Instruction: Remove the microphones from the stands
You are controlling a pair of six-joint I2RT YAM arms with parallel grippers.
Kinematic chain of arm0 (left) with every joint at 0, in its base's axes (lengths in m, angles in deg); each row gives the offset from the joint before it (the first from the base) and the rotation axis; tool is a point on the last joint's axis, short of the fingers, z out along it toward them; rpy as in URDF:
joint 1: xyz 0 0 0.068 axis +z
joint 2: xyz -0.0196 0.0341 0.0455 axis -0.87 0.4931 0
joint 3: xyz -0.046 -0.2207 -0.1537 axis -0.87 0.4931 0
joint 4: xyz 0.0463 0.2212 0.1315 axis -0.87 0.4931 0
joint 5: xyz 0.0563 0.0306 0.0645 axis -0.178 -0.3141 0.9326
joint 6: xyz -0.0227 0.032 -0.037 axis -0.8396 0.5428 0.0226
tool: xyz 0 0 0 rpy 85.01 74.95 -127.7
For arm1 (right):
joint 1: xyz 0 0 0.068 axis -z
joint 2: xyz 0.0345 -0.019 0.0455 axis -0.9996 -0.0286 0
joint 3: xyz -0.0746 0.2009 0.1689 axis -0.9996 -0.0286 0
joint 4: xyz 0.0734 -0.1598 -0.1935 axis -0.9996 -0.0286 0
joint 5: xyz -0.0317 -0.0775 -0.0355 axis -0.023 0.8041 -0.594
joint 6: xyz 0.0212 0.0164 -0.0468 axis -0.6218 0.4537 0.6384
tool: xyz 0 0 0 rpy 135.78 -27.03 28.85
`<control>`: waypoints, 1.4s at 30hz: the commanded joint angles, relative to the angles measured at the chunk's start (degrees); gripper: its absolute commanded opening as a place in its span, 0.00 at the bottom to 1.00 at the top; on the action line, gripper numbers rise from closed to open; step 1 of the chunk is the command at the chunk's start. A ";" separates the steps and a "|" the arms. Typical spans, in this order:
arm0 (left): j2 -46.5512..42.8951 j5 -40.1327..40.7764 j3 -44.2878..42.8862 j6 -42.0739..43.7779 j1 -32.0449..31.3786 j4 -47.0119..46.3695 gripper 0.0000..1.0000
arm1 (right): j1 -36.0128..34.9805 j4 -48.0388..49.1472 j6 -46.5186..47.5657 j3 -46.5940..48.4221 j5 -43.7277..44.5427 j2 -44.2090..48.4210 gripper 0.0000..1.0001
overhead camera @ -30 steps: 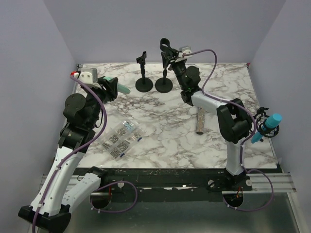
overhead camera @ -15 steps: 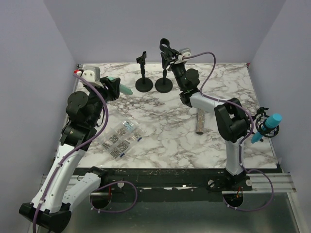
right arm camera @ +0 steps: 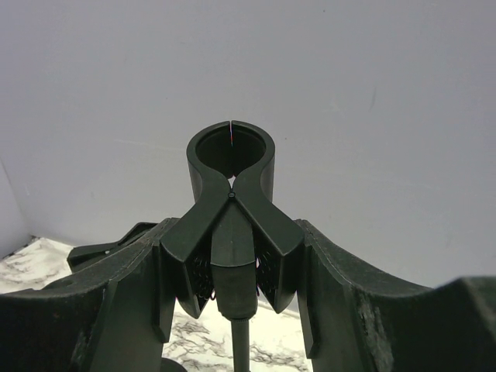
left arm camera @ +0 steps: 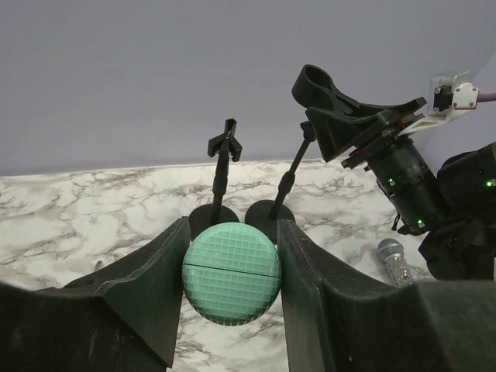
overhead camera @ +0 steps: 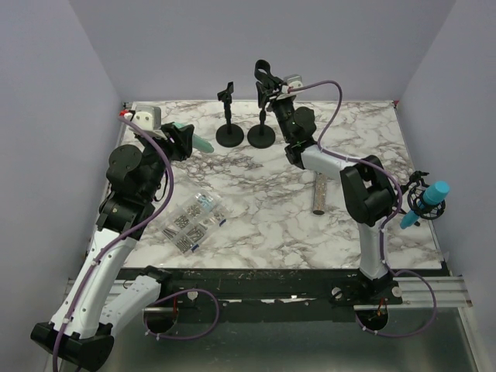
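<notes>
Microphone (left arm camera: 231, 284) in left tool (left arm camera: 232, 232), head hiding handle — right tool (right arm camera: 232, 232) gripping stand clip (right arm camera: 231, 155)

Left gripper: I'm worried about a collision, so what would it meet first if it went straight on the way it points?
Probably the back wall, passing above the left stand, which stands right beyond the green microphone clamped between the fingers of the left gripper. Depth is unclear.

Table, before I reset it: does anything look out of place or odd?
A silver microphone lies flat on the table, right of centre, loose rather than mounted. A blue microphone sits beyond the table's right edge.
</notes>
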 commanded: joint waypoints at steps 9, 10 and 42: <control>0.50 -2.30 -1.36 -1.36 0.41 -1.45 0.00 | -0.85 -35.64 -0.56 -3.91 1.77 -5.59 0.39; 0.46 -2.51 -1.32 -1.46 0.41 -1.53 0.00 | -0.85 -38.01 -0.96 -1.71 0.92 -5.36 0.43; 0.62 -3.00 -1.31 -1.82 0.50 -1.53 0.00 | 1.75 -56.72 -6.19 30.66 -0.40 4.45 1.00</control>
